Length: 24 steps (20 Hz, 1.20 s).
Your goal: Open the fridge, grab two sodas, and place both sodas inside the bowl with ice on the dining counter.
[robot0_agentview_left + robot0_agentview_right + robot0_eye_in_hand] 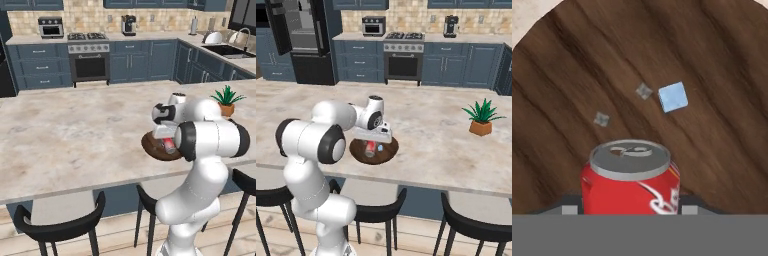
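Gripper [629, 212] holds soda [631, 177] on its side inside bowl [712, 60], mid-basin.

Soda [631, 177] on its side in bowl [387, 153] on dining counter [431, 135], plant pot [480, 128] well right.

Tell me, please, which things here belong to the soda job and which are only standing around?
Belong to the job:
- soda can, between the gripper fingers
- brown bowl with ice cube
- dining counter
- fridge, door open

Only standing around:
- potted plant
- stools
- oven
- coffee maker
- sink
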Available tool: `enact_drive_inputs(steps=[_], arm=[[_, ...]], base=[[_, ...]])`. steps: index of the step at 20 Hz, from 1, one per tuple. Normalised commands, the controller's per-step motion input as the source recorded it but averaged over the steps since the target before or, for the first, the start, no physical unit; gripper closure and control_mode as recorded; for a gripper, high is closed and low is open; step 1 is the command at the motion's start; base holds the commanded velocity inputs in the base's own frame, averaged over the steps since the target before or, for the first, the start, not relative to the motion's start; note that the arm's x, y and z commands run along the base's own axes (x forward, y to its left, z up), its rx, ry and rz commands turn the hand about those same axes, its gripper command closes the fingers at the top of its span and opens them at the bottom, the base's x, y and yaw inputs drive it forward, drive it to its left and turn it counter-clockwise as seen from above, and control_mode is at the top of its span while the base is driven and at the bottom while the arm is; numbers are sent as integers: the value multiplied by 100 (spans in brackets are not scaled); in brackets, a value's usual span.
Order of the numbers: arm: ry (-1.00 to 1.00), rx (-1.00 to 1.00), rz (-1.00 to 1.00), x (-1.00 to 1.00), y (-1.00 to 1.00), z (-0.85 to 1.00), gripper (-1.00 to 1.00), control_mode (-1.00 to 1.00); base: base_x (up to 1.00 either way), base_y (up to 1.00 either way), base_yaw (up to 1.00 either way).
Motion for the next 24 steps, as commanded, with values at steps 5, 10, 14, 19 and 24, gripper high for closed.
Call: enact_drive_inputs(steps=[5, 10, 14, 19, 24], arm=[[1, 0, 0, 12, 0, -19, 100, -100], [0, 0, 0, 10, 0, -18, 100, -100], [1, 0, 0, 1, 0, -18, -100, -100], [0, 0, 0, -5, -4, -3, -100, -100], [-3, 0, -2, -38, -2, 23, -100, -100]], base=[[0, 0, 0], [0, 0, 0], [0, 0, 0], [0, 0, 0], [0, 0, 0]])
